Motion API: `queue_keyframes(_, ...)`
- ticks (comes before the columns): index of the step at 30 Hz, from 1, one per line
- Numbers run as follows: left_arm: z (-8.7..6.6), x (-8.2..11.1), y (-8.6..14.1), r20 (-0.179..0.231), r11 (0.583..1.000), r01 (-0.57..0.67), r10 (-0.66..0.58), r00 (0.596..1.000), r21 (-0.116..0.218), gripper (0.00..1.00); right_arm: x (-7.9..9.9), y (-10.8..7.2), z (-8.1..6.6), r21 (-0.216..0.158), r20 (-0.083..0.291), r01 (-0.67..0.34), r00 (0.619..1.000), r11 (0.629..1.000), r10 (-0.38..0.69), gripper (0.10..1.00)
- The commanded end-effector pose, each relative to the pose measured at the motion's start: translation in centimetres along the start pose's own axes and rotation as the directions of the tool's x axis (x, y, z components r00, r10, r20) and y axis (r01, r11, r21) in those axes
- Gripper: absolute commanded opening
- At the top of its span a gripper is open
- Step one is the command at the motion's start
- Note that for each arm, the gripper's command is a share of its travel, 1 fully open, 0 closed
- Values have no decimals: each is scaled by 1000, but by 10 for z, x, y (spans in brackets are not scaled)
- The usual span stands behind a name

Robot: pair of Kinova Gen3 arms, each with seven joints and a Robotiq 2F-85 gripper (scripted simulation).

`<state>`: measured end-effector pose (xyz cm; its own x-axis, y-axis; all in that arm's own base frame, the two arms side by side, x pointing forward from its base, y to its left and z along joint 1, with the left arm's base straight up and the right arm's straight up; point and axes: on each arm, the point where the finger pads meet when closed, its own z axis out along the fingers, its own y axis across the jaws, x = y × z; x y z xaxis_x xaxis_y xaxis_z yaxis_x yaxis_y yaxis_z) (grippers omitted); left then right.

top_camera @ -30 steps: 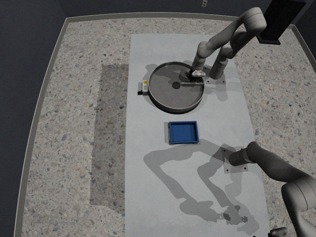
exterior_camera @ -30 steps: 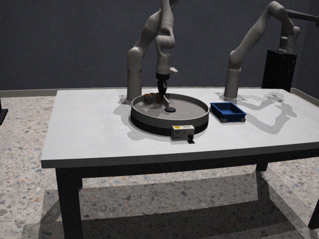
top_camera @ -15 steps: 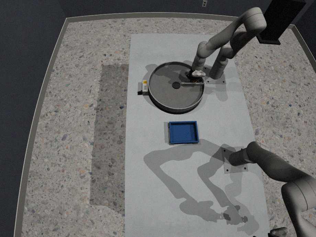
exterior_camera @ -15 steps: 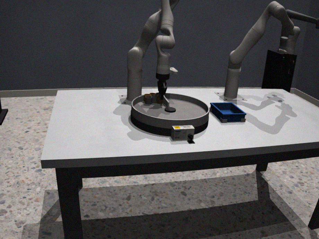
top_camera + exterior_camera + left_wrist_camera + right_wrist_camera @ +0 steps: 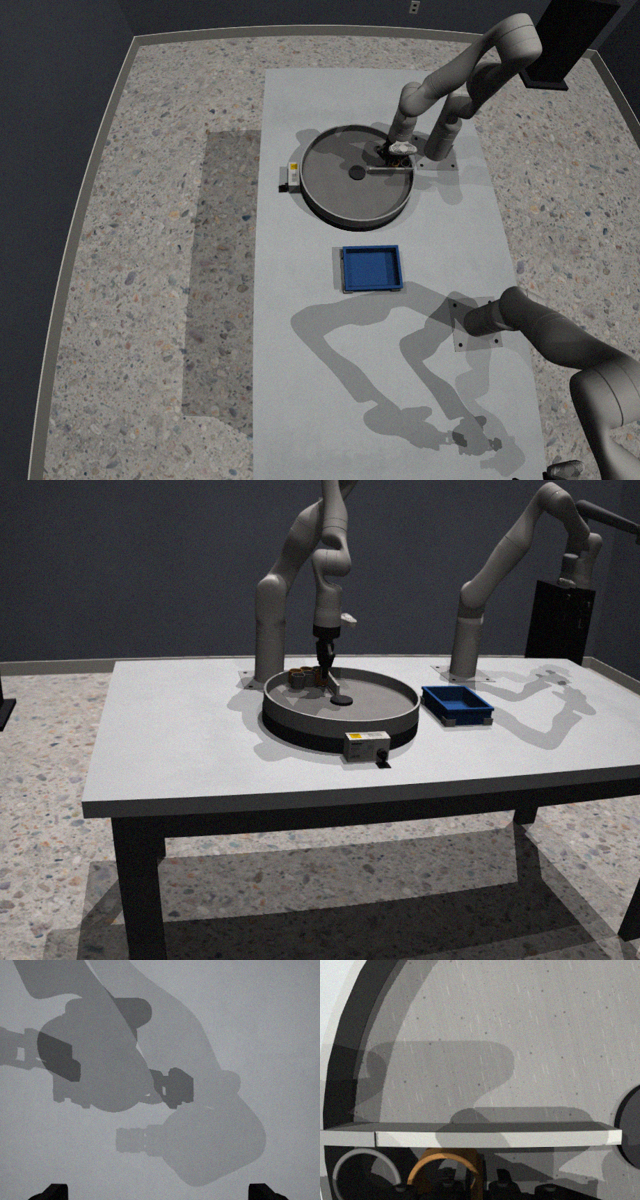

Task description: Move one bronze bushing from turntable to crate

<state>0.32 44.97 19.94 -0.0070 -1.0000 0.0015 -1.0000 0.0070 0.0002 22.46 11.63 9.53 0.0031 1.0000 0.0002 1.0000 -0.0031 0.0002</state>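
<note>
Inside the crate (image 5: 371, 290) (image 5: 456, 716), bare blue.

The round grey turntable (image 5: 351, 201) (image 5: 338, 728) (image 5: 529, 1012) sits level on the surface, its rim raised; upright, open-topped bronze bushings (image 5: 321, 682) (image 5: 442, 1156) and grey bushings (image 5: 298, 681) (image 5: 394, 1168) cluster inside near the rim. The bare-bottomed blue crate (image 5: 369, 269) (image 5: 465, 716) lies flat within its corner guides (image 5: 348, 291) (image 5: 449, 722)
</note>
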Motion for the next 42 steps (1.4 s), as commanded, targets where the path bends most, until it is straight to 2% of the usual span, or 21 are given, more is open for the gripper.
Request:
queue_keyframes(1, -1, 0, 0, 2, 1000, 0, 0, 1000, 0, 1000, 0, 0, -6, -1, 0, 0, 1000, 1000, 0, 99)
queue_keyframes(3, -1, 0, 0, 2, 1000, 0, 0, 1000, 0, 1000, 0, 0, -12, -1, 0, 0, 1000, 1000, 0, 99)
queue_keyframes(5, -1, 0, 0, 2, 1000, 0, 0, 1000, 0, 1000, 0, 0, -12, -1, 0, 0, 1000, 1000, 0, 99)
queue_keyframes(14, -1, 0, 0, 2, 1000, 0, 0, 1000, 0, 1000, 0, 0, -47, -1, 0, 0, 1000, 1000, 0, 99)
queue_keyframes(19, -1, 0, 0, 2, 1000, 0, 0, 1000, 0, 1000, 0, 0, -60, -1, 0, 0, 1000, 1000, 0, 99)
queue_keyframes(42, -1, 0, 0, 2, 1000, 0, 0, 1000, 0, 1000, 0, 0, -63, -1, 0, 0, 1000, 1000, 0, 99)
